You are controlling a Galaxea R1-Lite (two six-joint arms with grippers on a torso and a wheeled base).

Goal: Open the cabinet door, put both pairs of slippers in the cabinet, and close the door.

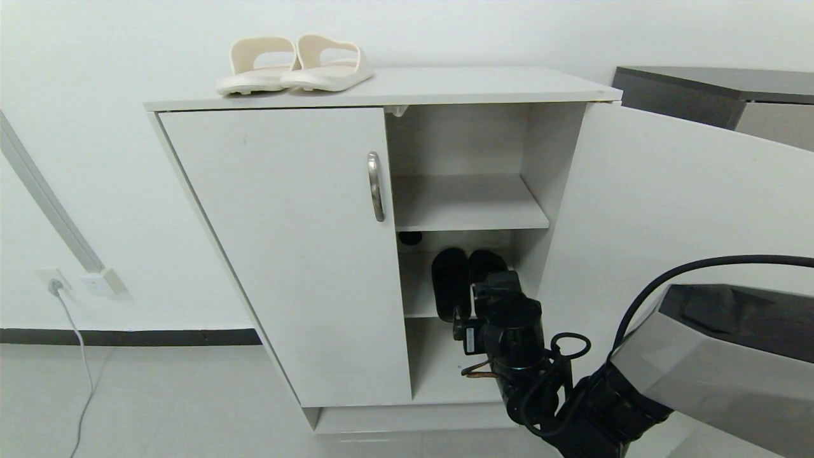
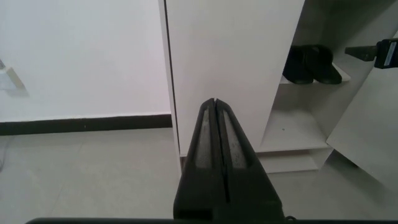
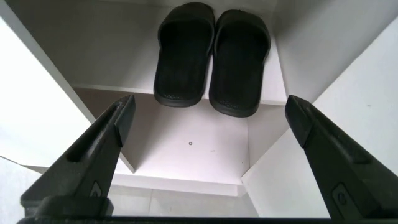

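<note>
White wall (image 1: 95, 127), socket (image 1: 49, 278), cable (image 1: 82, 355) beside cabinet (image 1: 286, 254)

Matt white laminate cabinet (image 1: 280, 254), brushed metal handle (image 1: 376, 186), matt black rubbery slippers (image 3: 211, 59), smooth cream slippers (image 1: 296, 63)

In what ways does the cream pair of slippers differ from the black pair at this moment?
Colour: the cream pair is pale, the black pair is dark. Place: the cream pair lies on top of the cabinet; the black pair lies inside it, on the middle shelf. State: the black pair is already stored, the cream pair not yet. Both pairs lie soles down, side by side.
</note>
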